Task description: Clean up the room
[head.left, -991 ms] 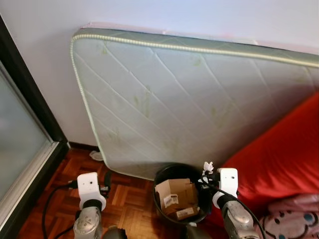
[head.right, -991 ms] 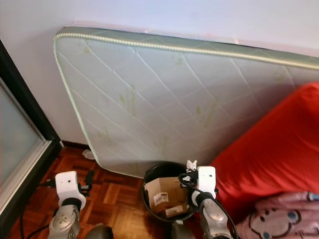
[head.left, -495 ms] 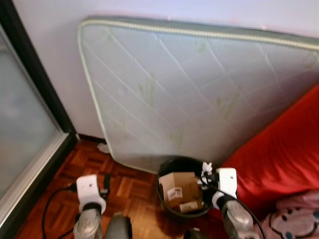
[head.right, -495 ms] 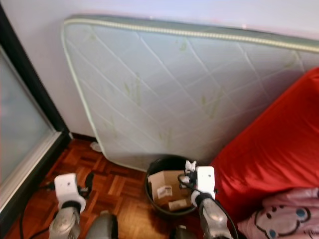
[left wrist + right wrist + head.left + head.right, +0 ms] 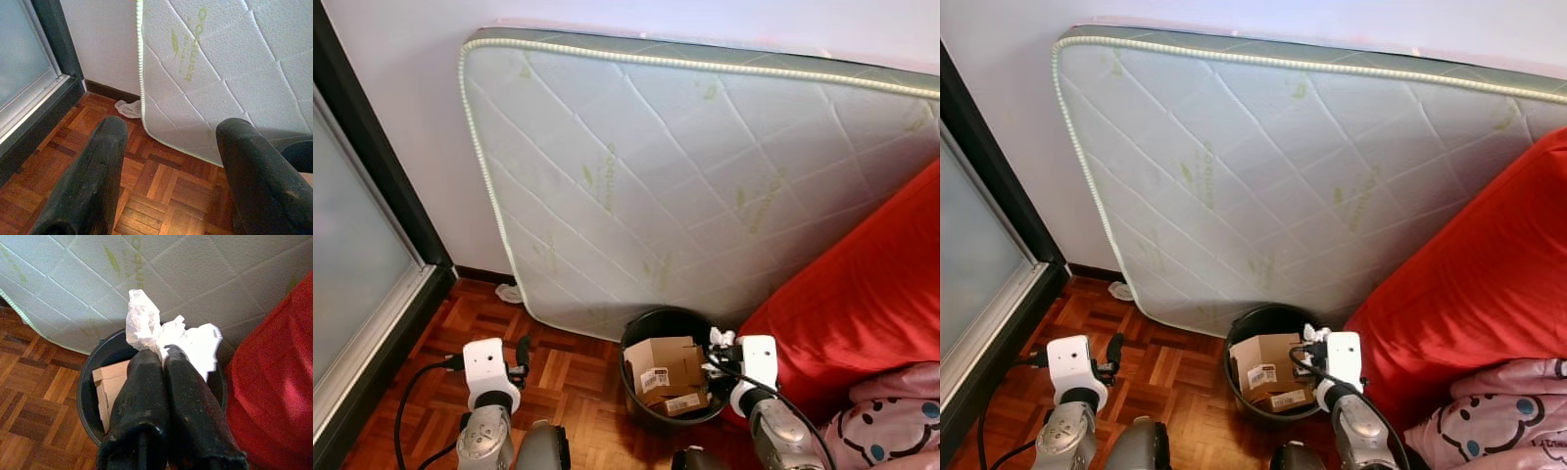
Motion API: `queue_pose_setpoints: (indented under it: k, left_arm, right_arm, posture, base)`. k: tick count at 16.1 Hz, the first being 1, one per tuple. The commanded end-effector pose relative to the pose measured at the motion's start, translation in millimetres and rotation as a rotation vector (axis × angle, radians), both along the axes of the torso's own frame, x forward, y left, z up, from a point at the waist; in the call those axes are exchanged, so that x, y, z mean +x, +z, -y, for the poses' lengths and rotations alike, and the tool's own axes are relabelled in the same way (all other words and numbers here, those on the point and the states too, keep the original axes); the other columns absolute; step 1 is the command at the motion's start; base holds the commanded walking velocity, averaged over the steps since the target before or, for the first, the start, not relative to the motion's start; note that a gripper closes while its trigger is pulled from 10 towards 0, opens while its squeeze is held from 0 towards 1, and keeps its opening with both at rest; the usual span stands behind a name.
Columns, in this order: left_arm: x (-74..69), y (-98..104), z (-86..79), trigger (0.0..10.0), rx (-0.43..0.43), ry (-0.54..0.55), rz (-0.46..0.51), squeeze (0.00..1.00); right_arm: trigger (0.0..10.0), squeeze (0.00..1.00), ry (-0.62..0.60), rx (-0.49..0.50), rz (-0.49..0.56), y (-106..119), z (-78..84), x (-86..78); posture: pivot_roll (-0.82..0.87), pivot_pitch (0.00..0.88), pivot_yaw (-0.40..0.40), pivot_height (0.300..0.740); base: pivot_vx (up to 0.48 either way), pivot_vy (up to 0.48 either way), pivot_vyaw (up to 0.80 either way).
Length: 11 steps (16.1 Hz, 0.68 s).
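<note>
A black round bin (image 5: 646,328) stands on the parquet floor at the foot of the mattress, with cardboard boxes (image 5: 664,374) inside. My right gripper (image 5: 164,360) is shut on a crumpled white tissue (image 5: 168,335) and hovers over the bin's right rim; the tissue (image 5: 721,339) pokes up from the wrist. My left gripper (image 5: 168,142) is open with nothing between its fingers, low over the floor to the left of the bin. A small white scrap (image 5: 508,292) lies on the floor by the mattress corner.
A quilted white mattress (image 5: 705,166) leans against the wall behind the bin. A red covered bed (image 5: 862,304) sits to the right, with a pink patterned cloth (image 5: 891,421) on it. A dark-framed glass door (image 5: 357,264) runs along the left.
The camera has shifted and tilted slightly, so the whole scene slides. The right gripper still holds the tissue over the bin; both arms stay about where they were.
</note>
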<state>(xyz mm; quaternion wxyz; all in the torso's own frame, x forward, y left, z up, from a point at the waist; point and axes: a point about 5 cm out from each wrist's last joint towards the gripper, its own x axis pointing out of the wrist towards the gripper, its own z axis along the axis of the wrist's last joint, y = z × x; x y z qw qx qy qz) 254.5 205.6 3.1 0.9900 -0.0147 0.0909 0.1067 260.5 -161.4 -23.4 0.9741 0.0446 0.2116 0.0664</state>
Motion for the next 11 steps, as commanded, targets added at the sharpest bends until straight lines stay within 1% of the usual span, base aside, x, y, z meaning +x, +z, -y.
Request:
queue_pose_setpoints:
  k: [1, 11]
  left_arm:
    - [-2.0, -1.9, 0.5, 10.0, -0.005, -0.002, -0.010, 0.00]
    - [-1.8, -1.5, 1.6, 10.0, -0.007, -0.008, -0.009, 0.00]
  right_arm:
    - [10.0, 0.00, 0.006, -0.010, -0.027, -2.8, 2.4, -1.9]
    - [10.0, 0.00, 0.032, -0.002, -0.047, -2.9, -3.1, 0.6]
  posture:
    - [-0.05, 0.080, -0.078, 0.647]
    - [-0.04, 0.084, -0.075, 0.647]
  base:
    - [0.000, 0.000, 0.00]
    - [0.283, 0.000, 0.00]
